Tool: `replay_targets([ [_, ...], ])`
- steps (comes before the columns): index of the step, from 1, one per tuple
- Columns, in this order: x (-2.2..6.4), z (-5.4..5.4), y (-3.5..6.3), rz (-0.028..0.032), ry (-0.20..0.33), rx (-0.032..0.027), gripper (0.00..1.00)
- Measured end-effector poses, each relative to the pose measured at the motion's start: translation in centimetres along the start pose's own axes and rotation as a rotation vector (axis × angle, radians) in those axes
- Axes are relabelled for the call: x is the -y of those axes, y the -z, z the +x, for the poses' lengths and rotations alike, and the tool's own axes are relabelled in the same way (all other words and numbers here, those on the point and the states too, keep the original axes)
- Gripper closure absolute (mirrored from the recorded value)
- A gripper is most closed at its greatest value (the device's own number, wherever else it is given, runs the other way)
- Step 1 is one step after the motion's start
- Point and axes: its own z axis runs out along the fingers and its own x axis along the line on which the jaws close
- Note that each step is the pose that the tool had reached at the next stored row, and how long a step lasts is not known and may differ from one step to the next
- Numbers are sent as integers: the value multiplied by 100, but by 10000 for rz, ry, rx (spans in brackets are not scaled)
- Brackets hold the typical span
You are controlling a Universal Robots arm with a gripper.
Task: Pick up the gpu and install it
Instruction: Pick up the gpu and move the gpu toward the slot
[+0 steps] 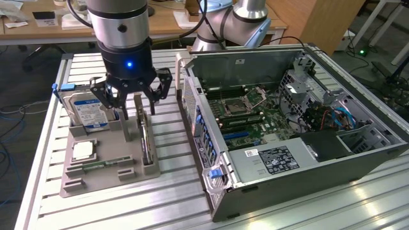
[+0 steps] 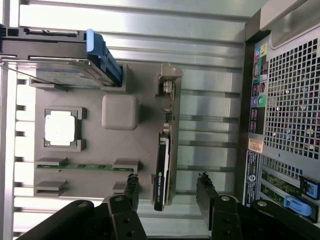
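Evidently the gpu [image 1: 146, 141] stands on edge in the grey holder tray [image 1: 96, 178] so that fingers can straddle it. The gripper [image 1: 135, 106] hangs above the tray's slot, jaws spread wide either side of the card, gripping nothing.

legible NVIDIA text on the gpu; labels on the hard drive and power supply

The gpu [image 2: 160, 180] is showing black with a green board edge, and the tray [image 1: 108, 165] is looking plain grey. The hard drive [image 1: 88, 112] is wearing a blue-and-white label. The black fingers [image 1: 160, 88] are matching their housing, where a blue light [image 1: 130, 63] is glowing. The bench [image 1: 179, 201] is shining ribbed silver.
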Motion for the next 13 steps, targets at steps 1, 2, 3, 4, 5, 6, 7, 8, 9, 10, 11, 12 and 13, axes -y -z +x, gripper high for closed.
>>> replay_targets([
  [1,1,0,-3,0,0,0,41],
  [2,1,0,-6,1,0,0,41],
  [3,2,0,-9,0,0,0,41],
  [4,2,0,-12,0,0,-1,41],
  [5,3,0,-15,0,0,0,41],
  [6,3,1,-18,0,0,0,41],
  [7,3,1,-21,0,0,0,41],
  [8,4,1,-24,1,0,0,41],
  [9,4,1,-26,1,0,-1,41],
  [10,4,1,-30,0,0,0,41],
  [11,5,1,-33,0,0,-1,41],
  [12,6,1,-37,0,0,0,41],
  [13,7,1,-40,0,0,0,41],
])
